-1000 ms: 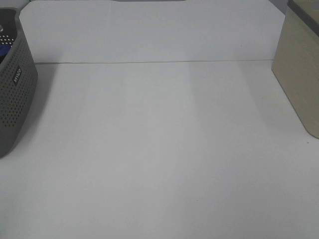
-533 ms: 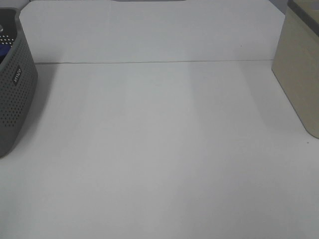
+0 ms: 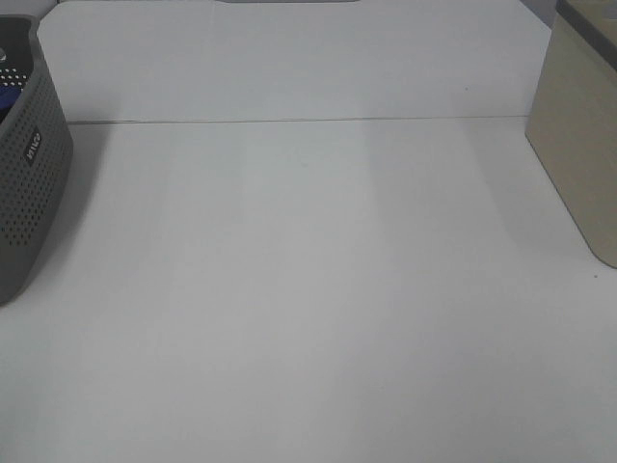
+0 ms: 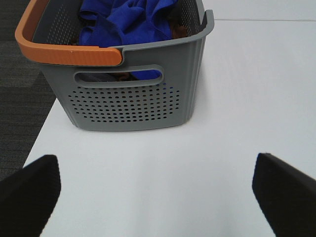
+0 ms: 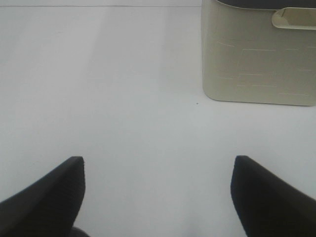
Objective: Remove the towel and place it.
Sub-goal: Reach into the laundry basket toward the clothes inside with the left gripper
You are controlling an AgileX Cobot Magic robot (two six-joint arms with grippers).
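The royal-blue towel [image 4: 129, 23] lies crumpled inside a grey perforated basket [image 4: 133, 98] with an orange handle [image 4: 64, 53]. In the exterior high view only a sliver of blue [image 3: 6, 100] shows inside the basket [image 3: 29, 183] at the far left edge. My left gripper [image 4: 158, 197] is open and empty, above the white table a short way in front of the basket. My right gripper [image 5: 158, 197] is open and empty above the bare table, facing a beige bin [image 5: 259, 54]. Neither gripper shows in the exterior high view.
The beige bin [image 3: 583, 135] stands at the table's right edge. A seam [image 3: 289, 121] runs across the white table near the back. Dark floor [image 4: 19, 98] lies beyond the table edge beside the basket. Some brown item [image 4: 178, 30] lies in the basket under the towel.
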